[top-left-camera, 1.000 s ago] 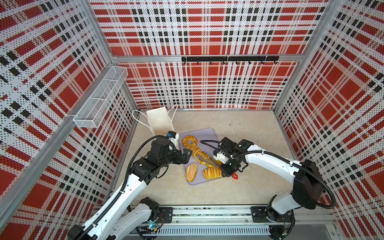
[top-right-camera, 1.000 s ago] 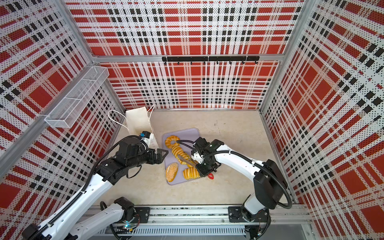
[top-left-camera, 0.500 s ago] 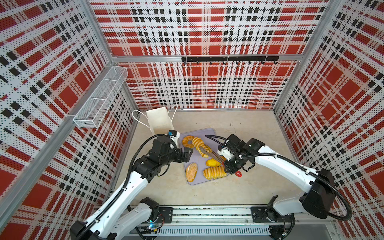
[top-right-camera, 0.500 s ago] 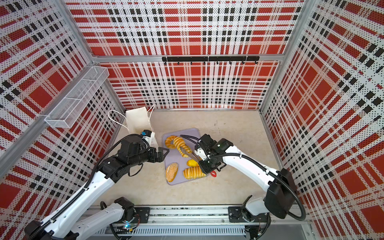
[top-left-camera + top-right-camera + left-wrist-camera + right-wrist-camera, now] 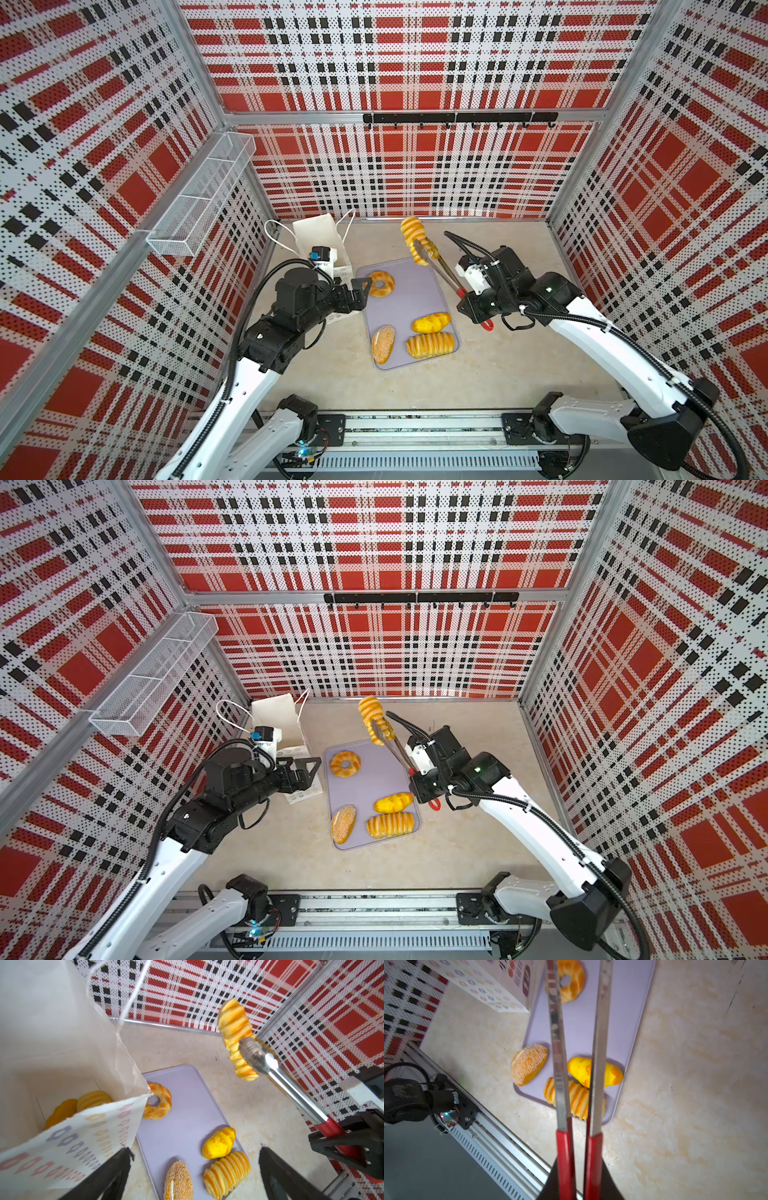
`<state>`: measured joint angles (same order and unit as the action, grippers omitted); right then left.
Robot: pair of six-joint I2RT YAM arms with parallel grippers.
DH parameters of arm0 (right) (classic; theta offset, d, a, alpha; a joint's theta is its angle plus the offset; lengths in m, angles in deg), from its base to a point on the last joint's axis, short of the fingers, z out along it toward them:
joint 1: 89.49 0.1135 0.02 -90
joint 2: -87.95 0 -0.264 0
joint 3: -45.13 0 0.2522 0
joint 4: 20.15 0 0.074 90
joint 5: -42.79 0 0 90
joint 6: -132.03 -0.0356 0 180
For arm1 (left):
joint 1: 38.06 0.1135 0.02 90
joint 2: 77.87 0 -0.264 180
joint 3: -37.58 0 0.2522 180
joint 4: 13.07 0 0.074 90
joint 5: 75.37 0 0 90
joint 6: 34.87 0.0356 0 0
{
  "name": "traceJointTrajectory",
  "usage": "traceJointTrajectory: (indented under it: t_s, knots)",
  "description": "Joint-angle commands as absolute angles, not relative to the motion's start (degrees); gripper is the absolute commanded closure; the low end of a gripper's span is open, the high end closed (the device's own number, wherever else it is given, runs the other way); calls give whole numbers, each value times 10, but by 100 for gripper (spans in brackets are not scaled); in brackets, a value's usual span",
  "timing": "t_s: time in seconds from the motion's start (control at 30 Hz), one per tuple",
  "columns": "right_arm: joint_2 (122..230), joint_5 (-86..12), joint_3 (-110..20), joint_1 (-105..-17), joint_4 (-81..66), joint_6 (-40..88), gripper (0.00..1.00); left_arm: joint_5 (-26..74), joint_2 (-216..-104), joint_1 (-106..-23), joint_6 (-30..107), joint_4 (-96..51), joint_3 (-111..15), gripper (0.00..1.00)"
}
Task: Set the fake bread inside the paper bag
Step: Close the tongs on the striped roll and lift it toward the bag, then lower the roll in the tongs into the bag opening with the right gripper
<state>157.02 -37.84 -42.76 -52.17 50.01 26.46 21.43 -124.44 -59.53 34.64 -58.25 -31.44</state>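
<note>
My right gripper (image 5: pixel 474 305) (image 5: pixel 576 1176) is shut on the red handles of metal tongs (image 5: pixel 436 270) (image 5: pixel 392 750). The tongs pinch a ridged long fake bread (image 5: pixel 417 239) (image 5: pixel 375 719) (image 5: pixel 235 1036) in the air behind the tray. The white paper bag (image 5: pixel 320 241) (image 5: pixel 62 1043) stands left of the tray with two breads (image 5: pixel 83 1103) inside. My left gripper (image 5: pixel 359 291) (image 5: pixel 195 1155) is open and empty beside the bag's printed side. On the lilac tray (image 5: pixel 415 291) lie a ring (image 5: pixel 381 284), a seeded oval (image 5: pixel 383 343), a bun (image 5: pixel 431 323) and a ridged loaf (image 5: pixel 430 345).
A white wire-mesh basket (image 5: pixel 199 199) hangs on the left wall. A black hook rail (image 5: pixel 457 118) runs along the back wall. The arms' base rail (image 5: pixel 415 428) lines the front edge. Plaid walls close in three sides.
The right arm has lifted the tongs with the ridged loaf off the tray, up and toward the back. The left arm has risen a little.
</note>
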Motion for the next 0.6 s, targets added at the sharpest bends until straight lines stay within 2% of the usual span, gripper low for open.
traceJointTrajectory:
  t_s: [0.0, 0.3, 0.57]
  knots:
    - [1540, -371, -449, -522, 426, 288, 83, 210, -1229, -574, 360, -576, -335, 2]
    - [1526, -272, -445, -517, 341, 312, 84, 215, -1206, -510, 362, -581, -349, 2]
    - [1564, -261, -458, -451, 311, 344, 83, 210, -1190, -457, 356, -611, -353, 2]
